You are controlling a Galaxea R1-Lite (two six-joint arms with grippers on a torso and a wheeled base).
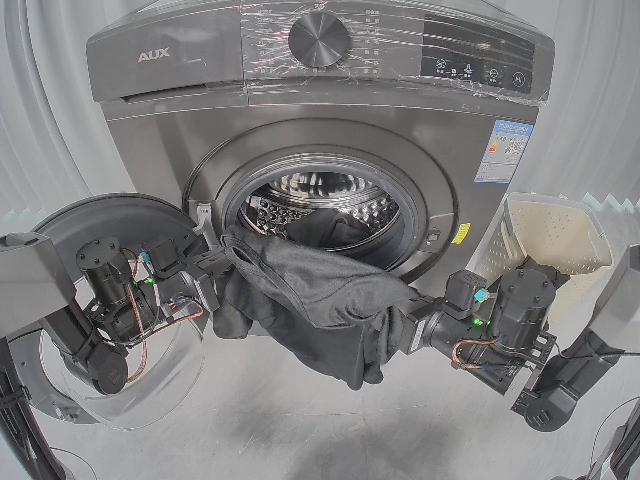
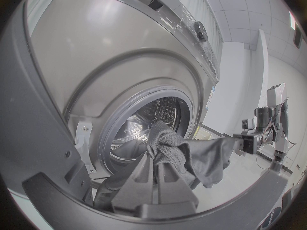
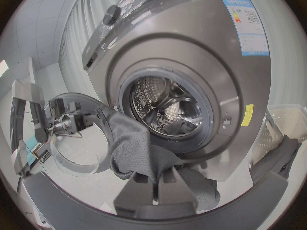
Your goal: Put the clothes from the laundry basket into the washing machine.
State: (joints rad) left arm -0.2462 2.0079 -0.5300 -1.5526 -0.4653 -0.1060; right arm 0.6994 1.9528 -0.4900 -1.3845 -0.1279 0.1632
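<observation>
A dark grey garment [image 1: 313,288] hangs stretched in front of the washing machine's round opening [image 1: 320,195]. My left gripper [image 1: 217,261] is shut on its left end, beside the door hinge. My right gripper [image 1: 397,311] is shut on the right end, lower and below the opening's rim. The cloth bunches over the shut fingers in the left wrist view [image 2: 166,147] and the right wrist view [image 3: 134,147]. The garment's lower part droops towards the floor. Another dark piece [image 1: 327,225] lies inside the drum. The cream laundry basket [image 1: 560,228] stands at the right with dark cloth [image 3: 275,158] over its edge.
The machine's door [image 1: 113,221] is swung fully open to the left, behind my left arm, its glass bowl [image 1: 153,381] bulging forward. The basket leans against the machine's right front. Bare grey floor [image 1: 267,421] lies in front of the machine.
</observation>
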